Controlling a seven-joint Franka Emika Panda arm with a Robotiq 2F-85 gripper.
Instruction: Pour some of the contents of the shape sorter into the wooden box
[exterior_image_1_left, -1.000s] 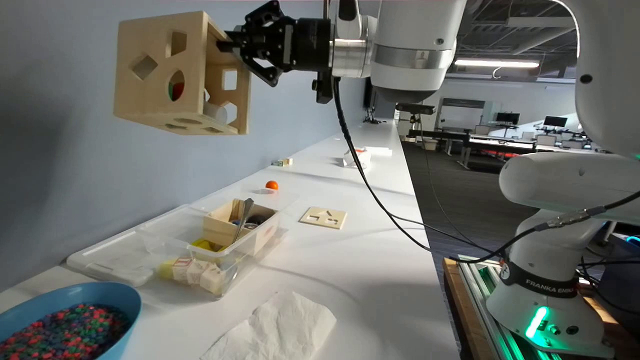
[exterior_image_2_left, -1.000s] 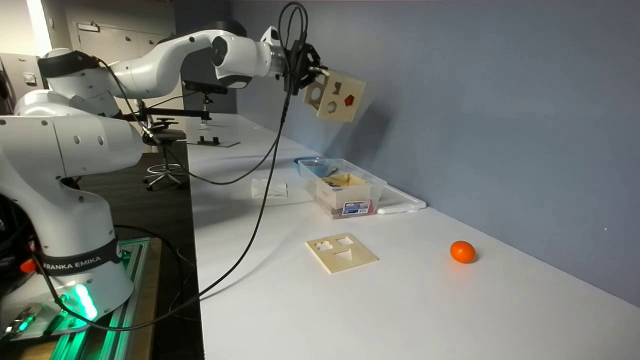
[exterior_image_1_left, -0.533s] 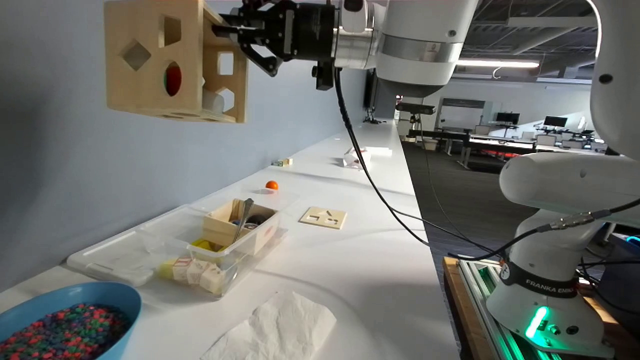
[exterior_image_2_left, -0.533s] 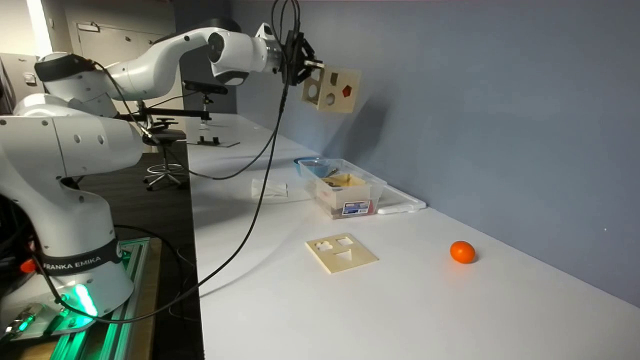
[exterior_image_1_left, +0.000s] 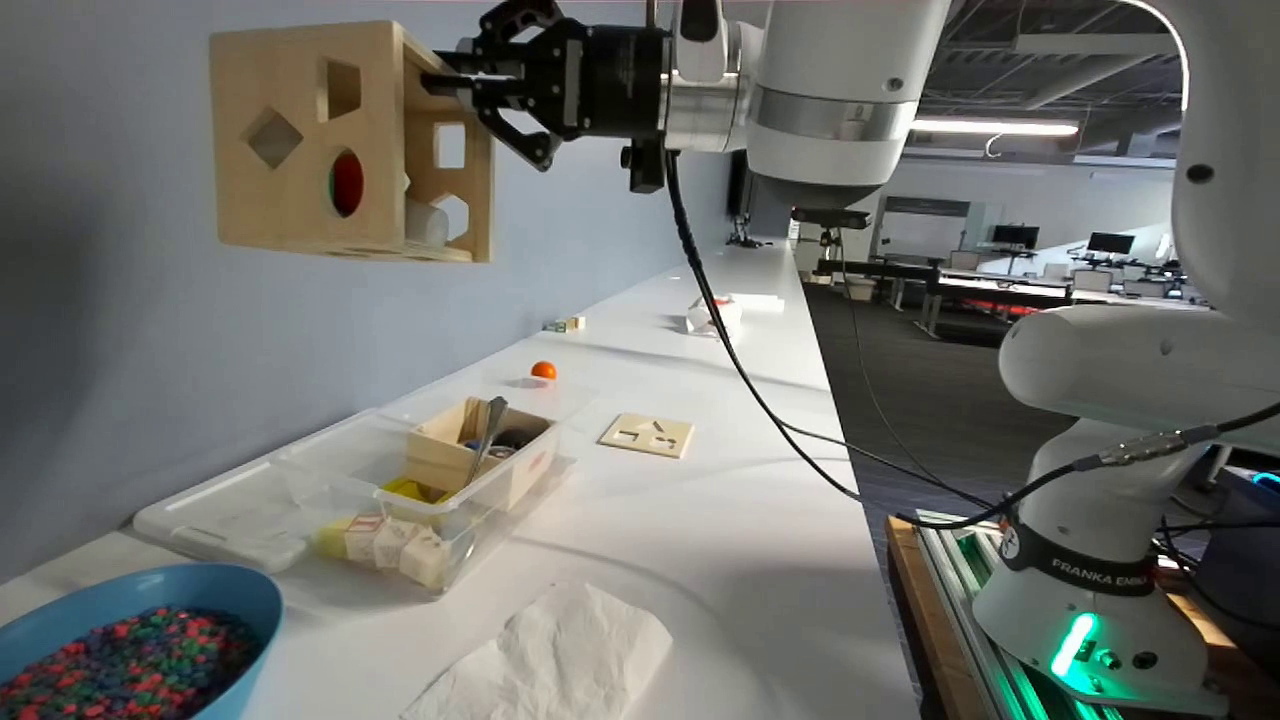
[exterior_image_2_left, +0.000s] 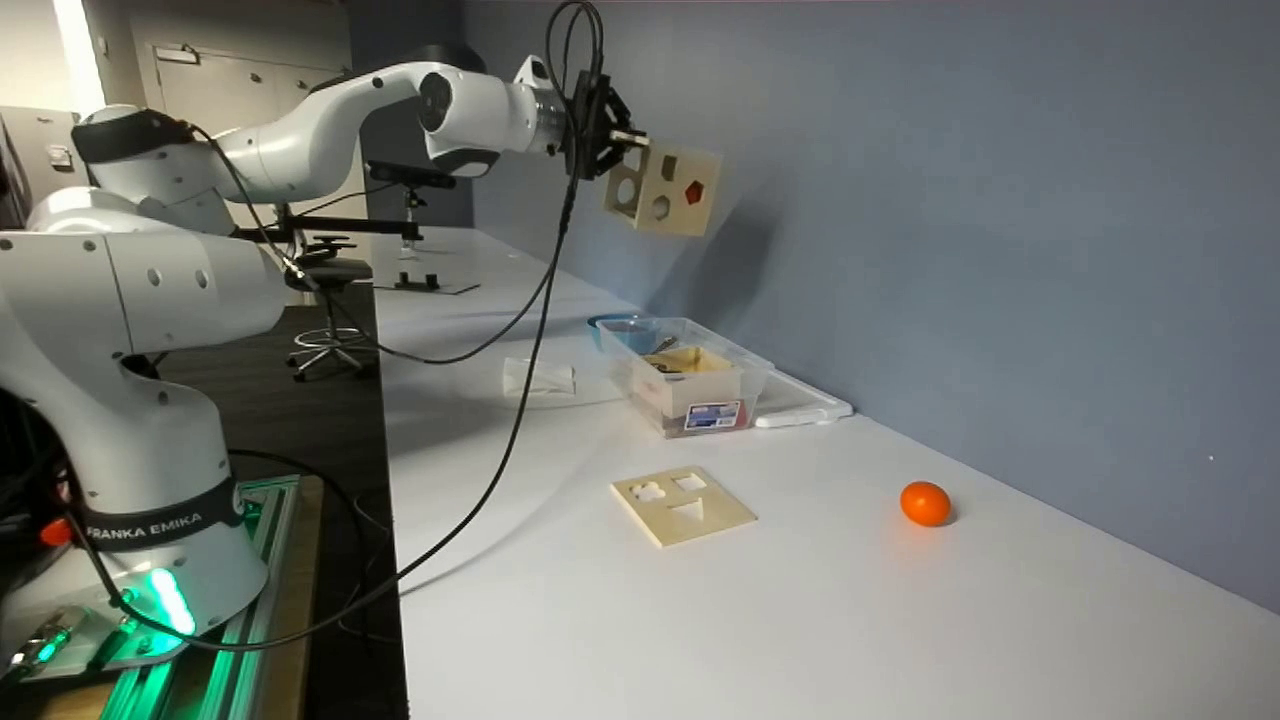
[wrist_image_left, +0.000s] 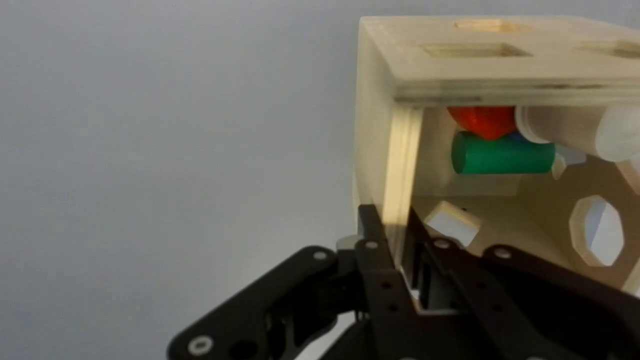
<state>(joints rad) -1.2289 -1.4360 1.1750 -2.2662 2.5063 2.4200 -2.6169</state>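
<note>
On the table (exterior_image_2_left: 820, 620), a bin (exterior_image_2_left: 645, 402) holds the wooden box (exterior_image_1_left: 438, 460); the pincer (wrist_image_left: 391, 215) grips the shape sorter (exterior_image_1_left: 305, 178), green cylinder (wrist_image_left: 502, 155) inside.

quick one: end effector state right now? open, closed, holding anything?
End effector: closed, holding the shape sorter by the edge of one wall.

The wrist view's right edge cuts off the shape sorter (wrist_image_left: 480, 184).

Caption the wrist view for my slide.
Gripper pinching one wall of the wooden shape sorter; a green cylinder and a red piece lie inside.
</note>
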